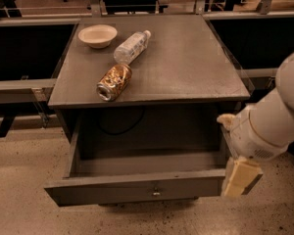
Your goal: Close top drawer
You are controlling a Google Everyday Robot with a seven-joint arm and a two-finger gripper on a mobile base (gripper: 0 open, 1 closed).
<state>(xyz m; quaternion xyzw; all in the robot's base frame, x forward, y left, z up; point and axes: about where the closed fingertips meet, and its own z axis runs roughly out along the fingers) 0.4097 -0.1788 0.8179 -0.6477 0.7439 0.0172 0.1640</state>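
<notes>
The top drawer (132,190) is pulled far out of the grey cabinet. It is wide, shallow and empty inside, with a flat grey front and a small brass knob (156,193) at its centre. My white arm comes in from the right. My gripper (240,177), cream-coloured, hangs at the drawer's right front corner, level with the drawer front and overlapping its right end. Whether it touches the front I cannot tell.
On the cabinet top (186,58) lie a beige bowl (97,35), a clear plastic bottle (131,47) on its side and a crushed gold can (114,82). Dark benches with metal rails stand left, right and behind. Speckled floor lies in front.
</notes>
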